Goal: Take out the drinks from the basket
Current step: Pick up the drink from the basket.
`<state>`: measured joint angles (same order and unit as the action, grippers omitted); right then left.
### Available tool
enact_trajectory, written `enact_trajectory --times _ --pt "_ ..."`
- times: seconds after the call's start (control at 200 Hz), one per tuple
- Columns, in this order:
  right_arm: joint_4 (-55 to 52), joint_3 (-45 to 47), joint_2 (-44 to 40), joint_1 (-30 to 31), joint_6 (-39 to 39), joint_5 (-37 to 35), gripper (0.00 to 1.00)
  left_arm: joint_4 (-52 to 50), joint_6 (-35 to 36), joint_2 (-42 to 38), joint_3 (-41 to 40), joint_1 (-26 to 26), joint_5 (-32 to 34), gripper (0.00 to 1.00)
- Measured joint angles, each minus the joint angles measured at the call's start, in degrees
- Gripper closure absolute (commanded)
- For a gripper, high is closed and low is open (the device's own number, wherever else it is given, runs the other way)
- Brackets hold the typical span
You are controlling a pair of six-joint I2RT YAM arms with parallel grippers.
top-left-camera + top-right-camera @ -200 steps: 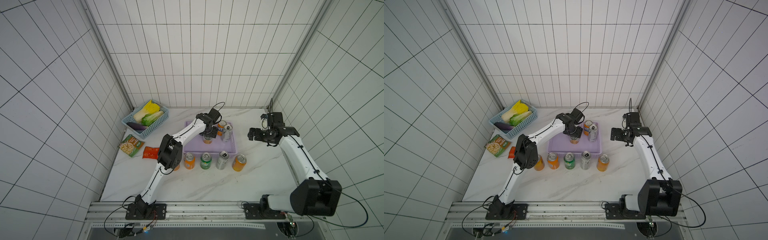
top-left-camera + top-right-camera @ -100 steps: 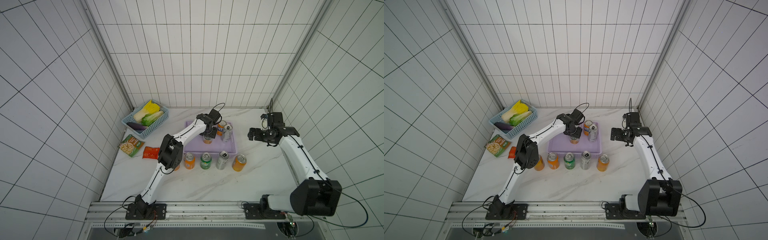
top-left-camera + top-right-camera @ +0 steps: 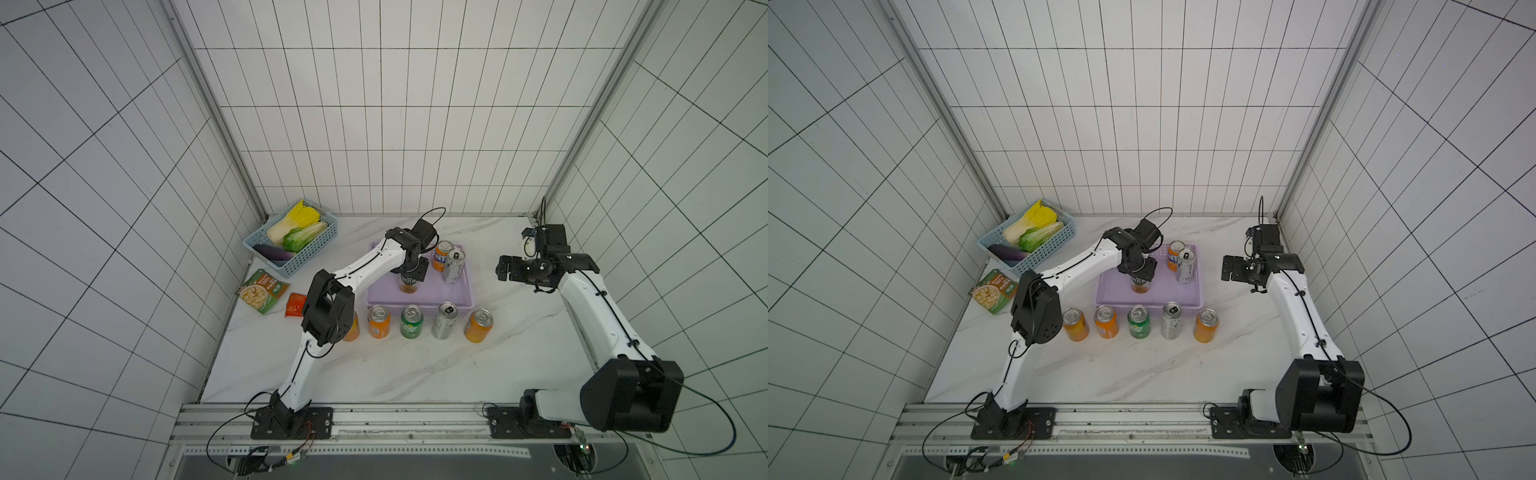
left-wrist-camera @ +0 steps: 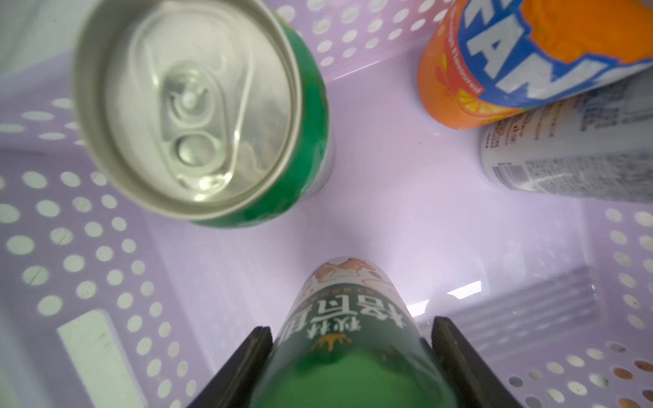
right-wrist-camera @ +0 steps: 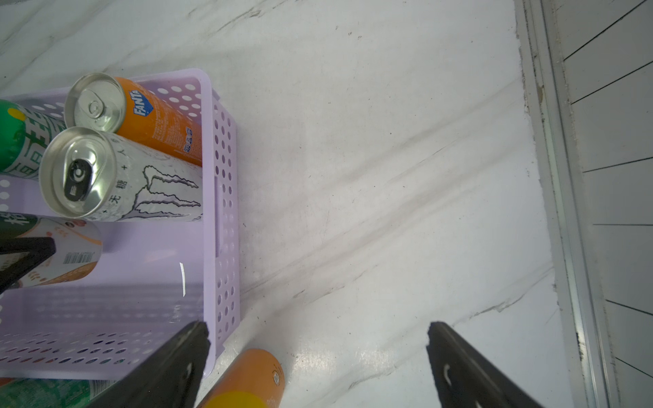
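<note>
The lilac basket (image 3: 468, 291) (image 3: 1198, 291) holds several drinks. My left gripper (image 3: 412, 272) (image 3: 1141, 274) (image 4: 351, 335) reaches down into it and is shut on an upright dark green can (image 3: 409, 286) (image 3: 1140, 287) (image 4: 348, 314). Its black fingers (image 4: 259, 344) press both sides of that can. Beside it stand a silver-topped green can (image 4: 198, 106), an orange can (image 3: 441, 254) (image 5: 155, 120) and a slim silver-white can (image 3: 454, 266) (image 5: 116, 183). My right gripper (image 3: 502, 268) (image 5: 318, 339) hangs open over the table, right of the basket.
Several cans stand in a row in front of the basket, from an orange one (image 3: 1075, 324) to another orange one (image 3: 478, 326) (image 5: 247, 378). A light-blue basket (image 3: 309, 257) of vegetables sits back left. Two snack packets (image 3: 262, 290) lie near the left wall.
My left gripper's jaws have narrowed onto the dark green can. My left arm has moved a little; my right arm has stayed where it was.
</note>
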<state>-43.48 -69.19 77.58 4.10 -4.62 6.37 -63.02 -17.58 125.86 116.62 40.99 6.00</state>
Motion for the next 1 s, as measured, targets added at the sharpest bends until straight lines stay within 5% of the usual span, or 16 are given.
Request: enact_trajectory --times 1.004 --pt "0.04 0.0 0.0 -0.39 -0.02 0.04 0.01 -3.45 -1.31 -38.6 -22.34 1.33 1.86 0.5"
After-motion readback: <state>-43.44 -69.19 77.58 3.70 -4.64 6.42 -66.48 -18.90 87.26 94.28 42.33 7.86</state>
